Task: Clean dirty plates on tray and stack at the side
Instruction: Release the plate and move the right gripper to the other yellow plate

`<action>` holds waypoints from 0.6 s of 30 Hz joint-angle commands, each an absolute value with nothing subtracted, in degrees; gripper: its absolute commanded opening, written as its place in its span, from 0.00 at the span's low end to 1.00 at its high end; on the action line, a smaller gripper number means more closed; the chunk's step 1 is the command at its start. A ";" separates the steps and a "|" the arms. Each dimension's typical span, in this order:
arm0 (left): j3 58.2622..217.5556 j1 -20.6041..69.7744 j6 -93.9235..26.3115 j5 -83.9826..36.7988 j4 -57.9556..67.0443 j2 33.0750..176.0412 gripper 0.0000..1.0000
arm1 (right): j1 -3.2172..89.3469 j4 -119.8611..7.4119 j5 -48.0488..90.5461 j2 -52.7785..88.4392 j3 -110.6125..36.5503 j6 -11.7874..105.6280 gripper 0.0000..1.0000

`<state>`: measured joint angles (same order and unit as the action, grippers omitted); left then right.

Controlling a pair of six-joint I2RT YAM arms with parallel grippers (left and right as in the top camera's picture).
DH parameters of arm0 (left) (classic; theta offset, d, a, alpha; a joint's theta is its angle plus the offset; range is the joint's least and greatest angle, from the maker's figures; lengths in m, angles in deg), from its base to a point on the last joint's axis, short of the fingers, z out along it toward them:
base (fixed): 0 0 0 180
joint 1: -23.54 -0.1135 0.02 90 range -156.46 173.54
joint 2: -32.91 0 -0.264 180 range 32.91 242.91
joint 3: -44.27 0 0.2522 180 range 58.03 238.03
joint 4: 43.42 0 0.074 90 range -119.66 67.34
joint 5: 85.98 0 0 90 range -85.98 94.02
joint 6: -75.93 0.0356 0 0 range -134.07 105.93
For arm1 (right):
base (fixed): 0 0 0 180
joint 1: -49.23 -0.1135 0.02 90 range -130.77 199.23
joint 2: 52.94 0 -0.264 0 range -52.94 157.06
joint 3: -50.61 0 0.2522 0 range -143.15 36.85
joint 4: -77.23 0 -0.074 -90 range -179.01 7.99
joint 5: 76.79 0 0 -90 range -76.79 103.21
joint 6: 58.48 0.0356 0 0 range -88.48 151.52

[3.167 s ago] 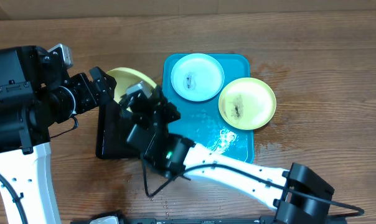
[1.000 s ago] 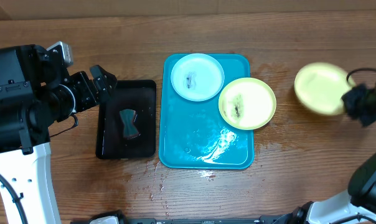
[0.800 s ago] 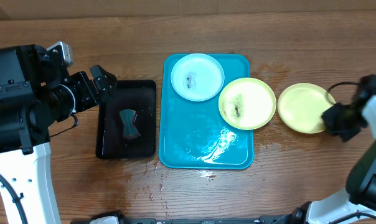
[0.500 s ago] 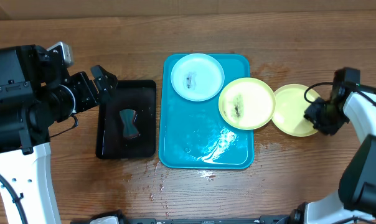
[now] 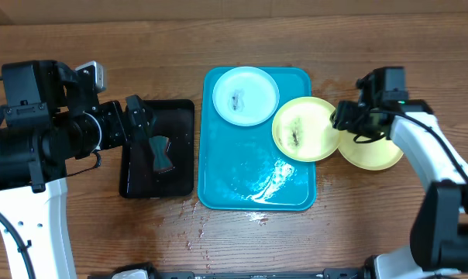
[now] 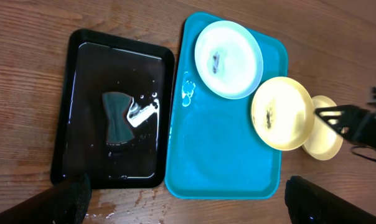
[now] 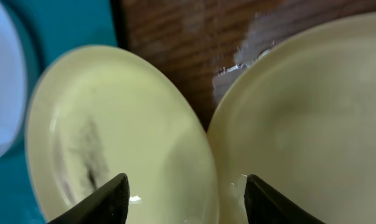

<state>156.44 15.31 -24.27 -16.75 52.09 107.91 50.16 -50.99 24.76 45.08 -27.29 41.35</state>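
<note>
The turquoise tray (image 5: 249, 178) holds a pale blue-white plate (image 5: 246, 95) with a dark smear. A yellow-green plate (image 5: 306, 128), also smeared, overhangs the tray's right rim. A clean yellow-green plate (image 5: 373, 151) lies on the table just right of it. My right gripper (image 5: 342, 118) is open and straddles the place where the smeared plate (image 7: 113, 143) and the clean plate (image 7: 312, 124) meet, gripping neither. My left gripper (image 5: 145, 128) is wide open above the black tray; nothing is between its fingers (image 6: 70, 199).
A black tray (image 5: 137, 182) of water left of the turquoise tray holds a dark sponge (image 5: 160, 153). Water is spilled on the wood below the trays (image 5: 257, 218). A cardboard wall (image 5: 218, 9) runs along the back.
My right gripper set the clean yellow-green plate down right of the tray, opened, and moved left to the smeared yellow-green plate's rim. My left arm shifted slightly right over the black tray.
</note>
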 commanded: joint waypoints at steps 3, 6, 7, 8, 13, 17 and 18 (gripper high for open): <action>157.51 15.70 -21.71 -16.27 52.77 107.65 1.00 | 49.76 -50.81 21.35 48.42 -26.22 42.92 0.06; 157.51 15.70 -21.73 -14.96 52.86 107.74 0.99 | 49.76 -49.20 24.65 47.30 -26.88 43.49 0.04; 157.51 15.70 -21.73 -14.59 52.86 107.80 0.99 | 49.76 -48.19 25.37 46.63 -27.29 43.51 0.04; 157.49 15.70 -21.73 -14.30 52.86 107.93 0.99 | 49.74 -47.03 25.92 45.71 -27.84 43.53 0.04; 157.34 15.72 -21.77 -13.17 53.14 109.18 0.93 | 47.95 -41.09 26.20 38.02 -29.76 45.08 0.04; 155.63 15.81 -21.80 -13.17 52.92 111.06 0.92 | 42.57 -37.31 26.77 33.34 -29.70 45.00 0.04; 155.09 15.81 -21.80 -13.19 52.92 111.63 0.90 | 40.65 -36.50 26.77 33.14 -29.52 45.02 0.04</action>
